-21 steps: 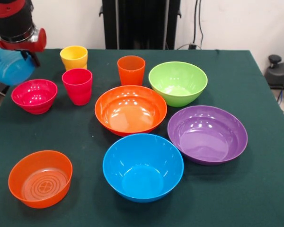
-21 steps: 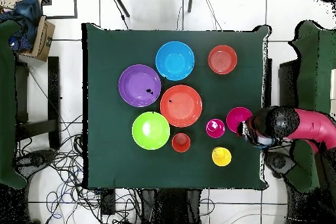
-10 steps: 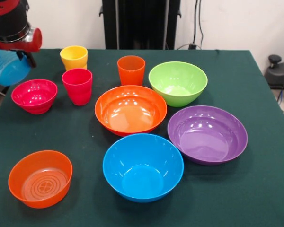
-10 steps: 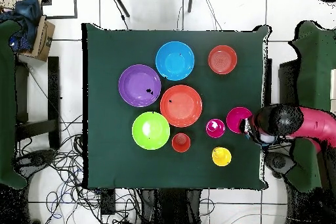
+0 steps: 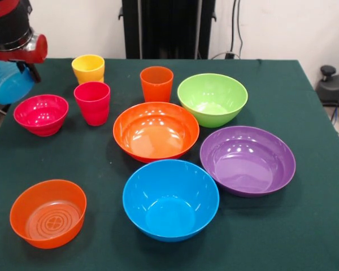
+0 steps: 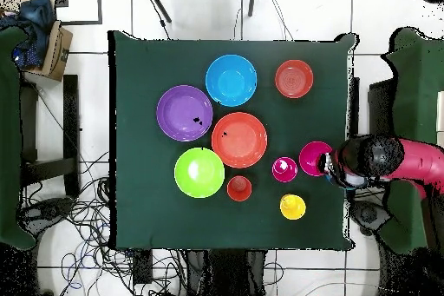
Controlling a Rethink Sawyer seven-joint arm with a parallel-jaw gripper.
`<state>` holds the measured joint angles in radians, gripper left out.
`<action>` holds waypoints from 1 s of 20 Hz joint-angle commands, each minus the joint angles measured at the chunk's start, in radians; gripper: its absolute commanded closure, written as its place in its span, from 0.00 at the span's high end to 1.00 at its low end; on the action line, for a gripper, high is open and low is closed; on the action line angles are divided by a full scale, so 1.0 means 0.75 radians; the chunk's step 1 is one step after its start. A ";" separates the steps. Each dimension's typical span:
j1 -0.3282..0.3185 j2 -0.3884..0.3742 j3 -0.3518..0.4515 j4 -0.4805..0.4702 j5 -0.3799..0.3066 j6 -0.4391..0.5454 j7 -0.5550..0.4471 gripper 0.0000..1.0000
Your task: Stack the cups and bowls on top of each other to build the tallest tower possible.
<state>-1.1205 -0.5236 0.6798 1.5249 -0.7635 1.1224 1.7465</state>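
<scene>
- The hand (image 5: 12, 61) grips the see-through blue bowl (image 5: 5, 82) by its rim and has carried it slightly outward past the counter (image 5: 305, 226) edge, still aloft.
- No tower exists yet; this bowl looks like the first piece.
- The magenta bowl (image 5: 40, 114) sits just below the hand; the red cup (image 5: 92, 102) and yellow cup (image 5: 88, 68) stand beside, crowding any path inward.

Worktop (image 5: 316, 226): my dark green cloth, square.
Wall (image 5: 271, 28): plain white behind me.
Floor (image 6: 95, 49): white tiles, cables (image 6: 87, 223) tangled at one side.
</scene>
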 commanded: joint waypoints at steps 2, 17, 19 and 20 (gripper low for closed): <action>0.066 0.054 0.048 -0.098 0.011 -0.043 -0.300 0.00; 0.119 0.080 0.084 -0.161 0.082 -0.063 -0.240 0.00; 0.127 0.081 0.078 -0.164 0.084 -0.067 -0.236 0.00; 0.123 0.079 0.075 -0.156 0.083 -0.076 -0.236 0.00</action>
<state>-1.0938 -0.5161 0.7051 1.4658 -0.7050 1.1224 1.7465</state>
